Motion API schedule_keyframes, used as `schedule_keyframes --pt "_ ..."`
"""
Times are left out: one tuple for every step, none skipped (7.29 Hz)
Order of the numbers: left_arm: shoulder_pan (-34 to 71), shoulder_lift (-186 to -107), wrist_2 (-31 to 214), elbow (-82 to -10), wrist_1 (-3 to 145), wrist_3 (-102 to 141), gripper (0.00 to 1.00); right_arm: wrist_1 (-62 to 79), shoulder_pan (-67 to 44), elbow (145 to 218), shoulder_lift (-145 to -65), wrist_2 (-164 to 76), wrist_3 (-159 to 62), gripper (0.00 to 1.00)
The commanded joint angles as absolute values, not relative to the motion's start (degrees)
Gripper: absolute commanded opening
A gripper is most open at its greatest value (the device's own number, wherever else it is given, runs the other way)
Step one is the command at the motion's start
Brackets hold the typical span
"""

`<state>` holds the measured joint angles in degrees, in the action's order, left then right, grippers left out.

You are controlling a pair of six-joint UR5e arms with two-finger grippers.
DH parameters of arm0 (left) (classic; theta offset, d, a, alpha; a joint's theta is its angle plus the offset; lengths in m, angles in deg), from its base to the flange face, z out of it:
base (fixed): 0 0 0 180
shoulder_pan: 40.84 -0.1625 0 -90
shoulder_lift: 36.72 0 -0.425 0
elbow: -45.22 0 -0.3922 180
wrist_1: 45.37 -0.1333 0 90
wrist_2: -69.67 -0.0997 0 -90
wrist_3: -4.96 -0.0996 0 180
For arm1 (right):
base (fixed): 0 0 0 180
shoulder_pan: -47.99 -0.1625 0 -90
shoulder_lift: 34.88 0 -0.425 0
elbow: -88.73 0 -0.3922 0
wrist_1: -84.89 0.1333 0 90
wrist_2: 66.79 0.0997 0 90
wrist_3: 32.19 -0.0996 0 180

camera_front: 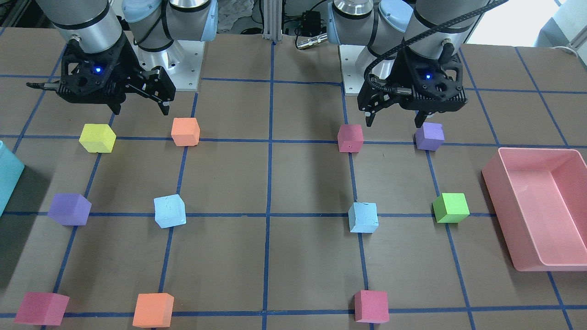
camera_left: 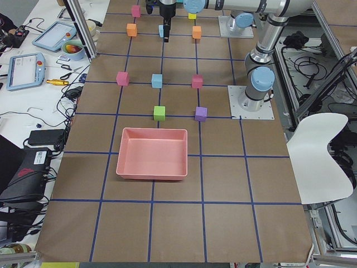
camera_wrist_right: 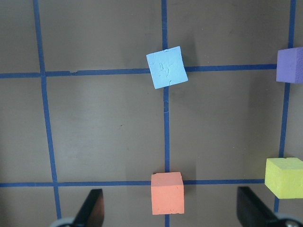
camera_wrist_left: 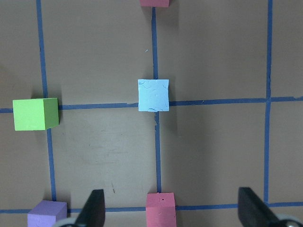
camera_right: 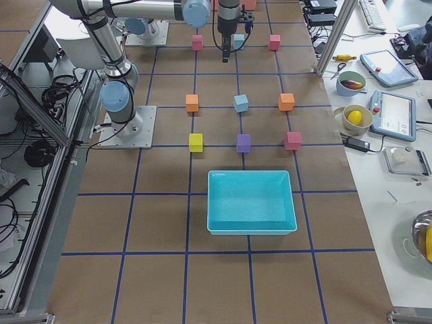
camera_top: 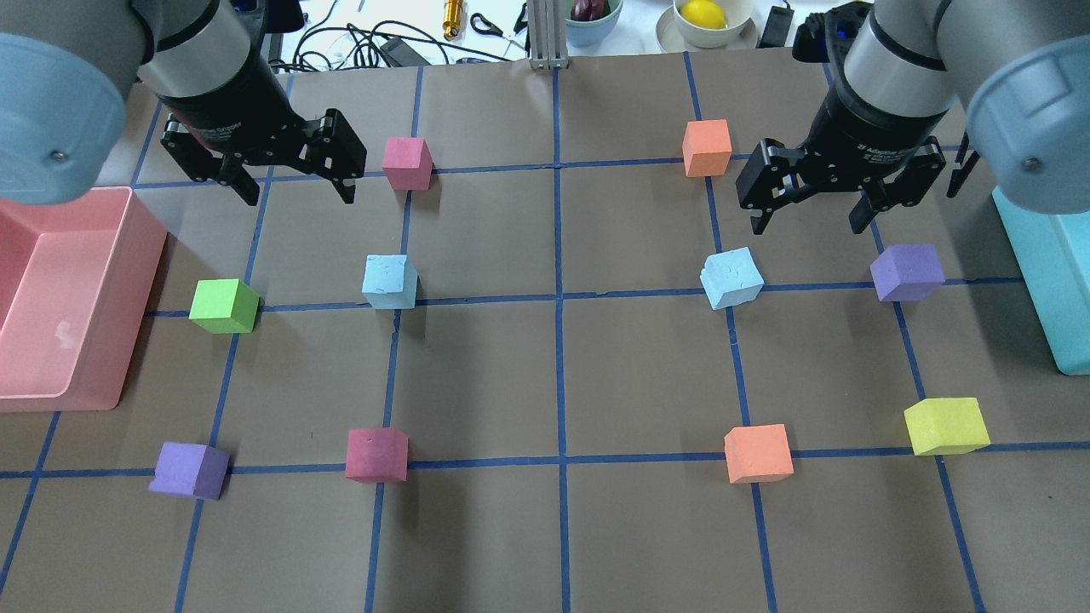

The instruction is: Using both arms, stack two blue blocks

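Two pale blue blocks rest apart on the table. The one on my left side also shows in the front view and the left wrist view. The one on my right side also shows in the front view and sits slightly turned in the right wrist view. My left gripper hangs open and empty above the table, away from its block. My right gripper hangs open and empty a little to the right of its block.
A pink tray stands at the left edge and a large cyan box at the right edge. Red, orange, green, purple, yellow and other cubes sit on the blue grid lines.
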<state>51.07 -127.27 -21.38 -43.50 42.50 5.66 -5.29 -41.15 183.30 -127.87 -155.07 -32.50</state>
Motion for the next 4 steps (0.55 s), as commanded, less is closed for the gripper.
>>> schedule_keyframes --pt "51.2 -127.4 -21.6 -43.9 42.4 5.7 1.0 -5.1 -41.1 183.4 -127.9 -155.1 -32.6 1.0" --pt "51.1 -127.5 -21.6 -43.5 42.4 5.7 1.0 -5.1 -41.1 183.4 -127.9 -155.2 -32.5 1.0" --pt "51.3 -127.2 -21.4 -43.9 42.5 5.7 1.0 -5.2 -41.1 183.5 -127.8 -155.5 -32.5 1.0" --pt "51.3 -127.8 -21.5 -43.3 42.3 5.7 1.0 -5.3 -41.1 183.6 -127.8 -155.3 -32.4 1.0"
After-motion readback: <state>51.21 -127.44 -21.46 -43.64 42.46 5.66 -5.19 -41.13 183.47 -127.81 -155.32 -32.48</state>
